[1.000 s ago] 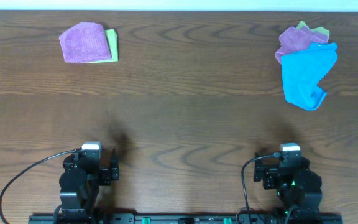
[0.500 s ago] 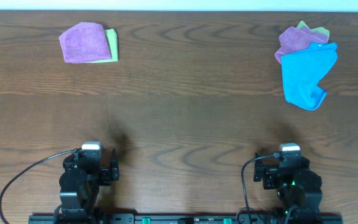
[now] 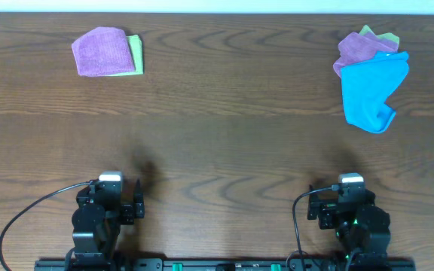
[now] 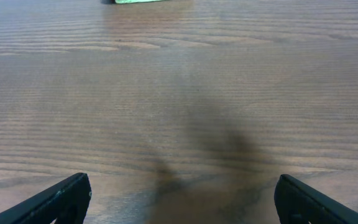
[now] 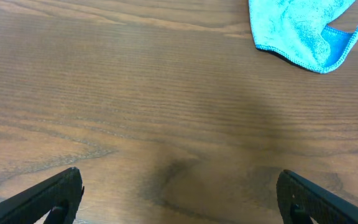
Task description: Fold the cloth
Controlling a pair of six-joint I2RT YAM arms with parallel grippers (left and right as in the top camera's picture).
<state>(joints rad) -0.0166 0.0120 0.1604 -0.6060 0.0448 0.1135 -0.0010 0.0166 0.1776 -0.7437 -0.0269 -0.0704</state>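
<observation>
Cloth (image 3: 100, 51), lilac, lies far left on yellow-green cloth (image 3: 136, 54) and looks folded. Left gripper (image 4: 182, 202) and right gripper (image 5: 182, 196) gape empty. If refolding: pinch corners, match edges.

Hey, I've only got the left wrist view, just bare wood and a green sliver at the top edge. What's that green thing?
Observer: A yellow-green cloth at the far left of the table, mostly covered by a folded lilac cloth lying on it.
Operator: Anything on the right side?
Observer: A crumpled blue cloth lies far right, ahead of the right gripper.
Operator: Is that gripper holding anything?
Observer: No, its jaws stand open and empty over bare wood.
</observation>
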